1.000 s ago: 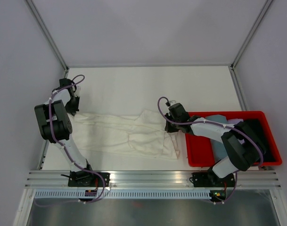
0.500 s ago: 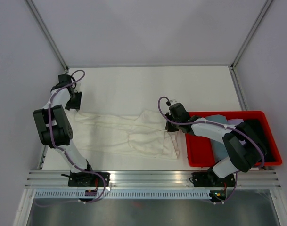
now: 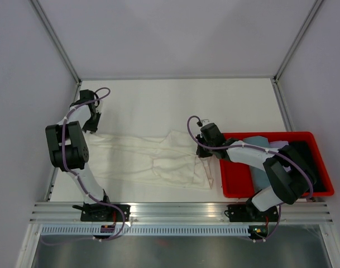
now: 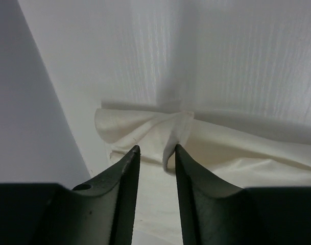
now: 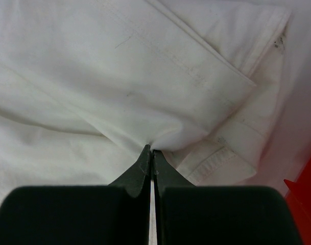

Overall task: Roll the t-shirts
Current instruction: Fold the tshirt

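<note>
A cream-white t-shirt (image 3: 153,159) lies spread flat across the table between the two arms. My left gripper (image 3: 92,127) is at its left end. In the left wrist view the gripper (image 4: 155,149) is open, its fingertips just above the rumpled left edge of the shirt (image 4: 145,127), holding nothing. My right gripper (image 3: 205,153) is at the shirt's right end, next to the red bin. In the right wrist view it (image 5: 151,149) is shut on a pinch of the shirt (image 5: 145,76), and a hemmed sleeve (image 5: 232,148) lies to the right.
A red bin (image 3: 236,187) stands at the right and holds blue-grey and dark garments (image 3: 264,142). Its corner shows in the right wrist view (image 5: 306,204). White walls with metal posts enclose the table, the left wall close to my left gripper.
My left gripper has shifted a little toward the far side at the shirt's left end. The right arm and the shirt have not moved.
</note>
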